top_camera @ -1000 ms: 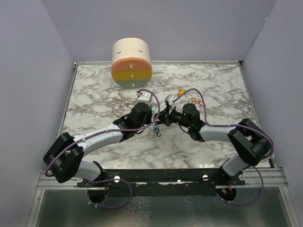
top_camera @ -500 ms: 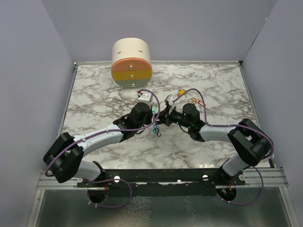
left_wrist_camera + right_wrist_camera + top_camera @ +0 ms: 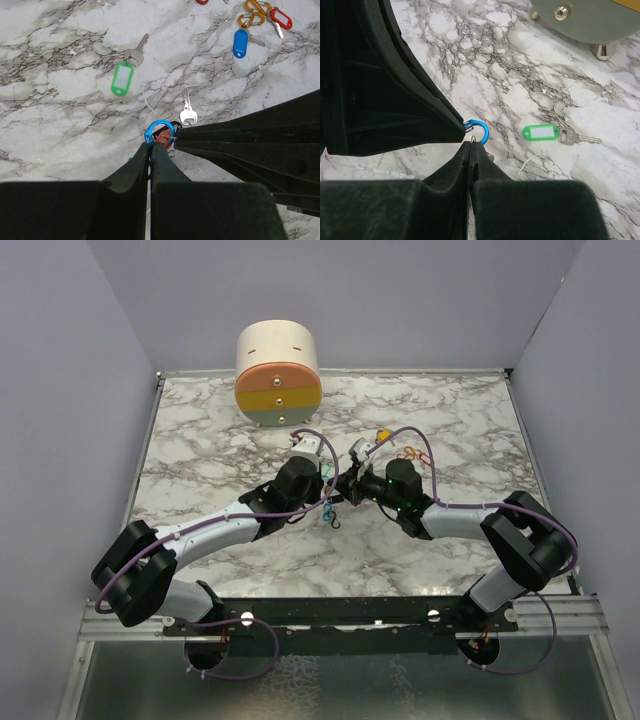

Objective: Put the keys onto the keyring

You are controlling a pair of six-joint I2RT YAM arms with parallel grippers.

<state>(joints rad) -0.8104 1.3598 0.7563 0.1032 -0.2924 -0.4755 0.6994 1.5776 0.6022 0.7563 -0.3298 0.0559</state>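
My left gripper [image 3: 151, 146] is shut on a blue carabiner-style keyring [image 3: 159, 133], held well above the marble. My right gripper [image 3: 471, 145] is shut on a thin wire ring at the keyring's [image 3: 480, 131] opening. A small red piece [image 3: 162, 140] sits inside the blue loop. In the top view the two grippers [image 3: 333, 485] [image 3: 347, 486] meet tip to tip at mid-table. The green key [image 3: 123, 78] [image 3: 542, 132], a bare silver key [image 3: 187, 113], the blue key [image 3: 240, 43] and the red key [image 3: 280, 18] lie on the marble. The yellow key [image 3: 383, 435] lies further back.
An orange carabiner [image 3: 251, 12] lies beside the red key. A round drawer unit [image 3: 278, 380] with orange, yellow and grey fronts stands at the back of the marble table [image 3: 200, 460]. Grey walls close in both sides.
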